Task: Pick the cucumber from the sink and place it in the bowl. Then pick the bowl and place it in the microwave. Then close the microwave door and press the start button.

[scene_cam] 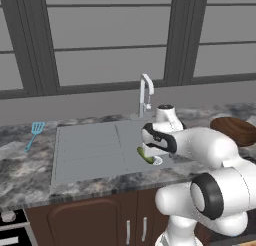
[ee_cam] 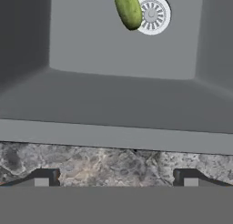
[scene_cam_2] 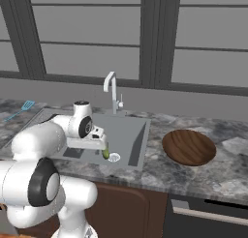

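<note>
Hand view looks down into the sink (ee_cam: 118,59), and the cucumber (ee_cam: 127,8) lies on the grey floor of the basin. One end of the cucumber touches the edge of the round silver drain (ee_cam: 154,14). The gripper (ee_cam: 116,178) is wide open, with its two dark finger tips (ee_cam: 43,177) far apart, and nothing is between them. The tips sit over the basin of the sink, close to the cucumber.

From the left base view, the sink (scene_cam: 90,150) is set into the counter (scene_cam: 25,185), with a ribbed part on its left side and the deep basin on its right. The cucumber (scene_cam: 146,156) is green and small and lies just beside the drain (scene_cam: 157,161). The white arm (scene_cam: 200,145) reaches over the near edge of the sink, and the hand hangs above the basin, close to the cucumber but not touching it. The chrome faucet (scene_cam: 145,92) stands behind the sink. A small blue spatula (scene_cam: 34,133) lies on the counter to the left of the sink. The brown wooden bowl (scene_cam: 235,130) sits on the counter to the right of the sink, partly behind the arm.

From the right base view, the cucumber (scene_cam_2: 105,154) rests in the sink (scene_cam_2: 131,135) next to the drain (scene_cam_2: 114,157), right under the hand. The bowl (scene_cam_2: 189,146) is upright on the counter (scene_cam_2: 160,171), just to the right of the sink, and it has nothing in it. The faucet (scene_cam_2: 112,89) rises behind the sink, and the spatula (scene_cam_2: 22,109) is far off to the left of it.
</note>
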Robot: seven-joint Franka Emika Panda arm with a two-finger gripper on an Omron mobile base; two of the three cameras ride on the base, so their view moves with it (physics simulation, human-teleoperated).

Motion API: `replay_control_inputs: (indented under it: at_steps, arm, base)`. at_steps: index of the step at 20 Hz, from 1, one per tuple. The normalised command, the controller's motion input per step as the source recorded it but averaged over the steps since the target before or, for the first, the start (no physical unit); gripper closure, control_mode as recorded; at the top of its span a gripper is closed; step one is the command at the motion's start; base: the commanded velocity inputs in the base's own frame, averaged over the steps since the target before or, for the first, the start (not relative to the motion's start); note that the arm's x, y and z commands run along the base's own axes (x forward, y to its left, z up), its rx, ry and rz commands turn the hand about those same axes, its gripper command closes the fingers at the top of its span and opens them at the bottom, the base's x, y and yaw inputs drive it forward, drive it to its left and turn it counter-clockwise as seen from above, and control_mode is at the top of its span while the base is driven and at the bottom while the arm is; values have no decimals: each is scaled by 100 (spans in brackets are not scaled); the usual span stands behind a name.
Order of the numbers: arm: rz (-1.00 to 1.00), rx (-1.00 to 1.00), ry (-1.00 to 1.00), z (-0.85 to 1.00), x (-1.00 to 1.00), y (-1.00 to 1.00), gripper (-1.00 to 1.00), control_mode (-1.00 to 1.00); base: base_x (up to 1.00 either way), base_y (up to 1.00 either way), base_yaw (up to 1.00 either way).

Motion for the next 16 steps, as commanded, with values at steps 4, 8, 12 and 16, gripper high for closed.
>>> replay_control_inputs:
  at_steps: [4,8,12,16]
  arm:
    - [7,0,6,-52,76,-6,-100,-100]
    - [5,0,4,-50,82,-3,-100,-100]
    - [1,1,1,-51,71,-8,-100,-100]
    - [0,3,0,-70,52,-2,-100,-100]
  base:
    - [0,0,0]
    - [0,0,0]
    - [0,0,0]
    - [0,0,0]
